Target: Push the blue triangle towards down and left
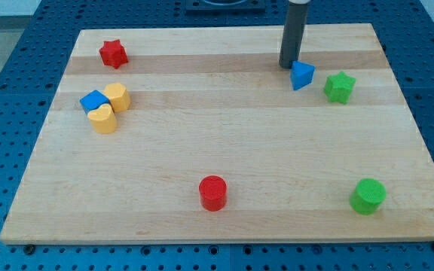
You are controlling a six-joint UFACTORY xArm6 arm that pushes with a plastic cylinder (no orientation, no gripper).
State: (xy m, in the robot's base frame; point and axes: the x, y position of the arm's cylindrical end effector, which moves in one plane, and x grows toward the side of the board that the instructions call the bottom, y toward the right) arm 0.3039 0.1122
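The blue triangle (301,75) lies on the wooden board (224,181) near the view's top right. My tip (288,65) stands just to the upper left of the blue triangle, at or very near its edge. The dark rod rises straight up out of the view's top.
A green star (339,87) lies just right of the blue triangle. A red star (113,53) is at the top left. A blue cube (93,102) touches two yellow blocks (117,97) (103,119) at the left. A red cylinder (212,193) and a green cylinder (368,196) sit near the bottom.
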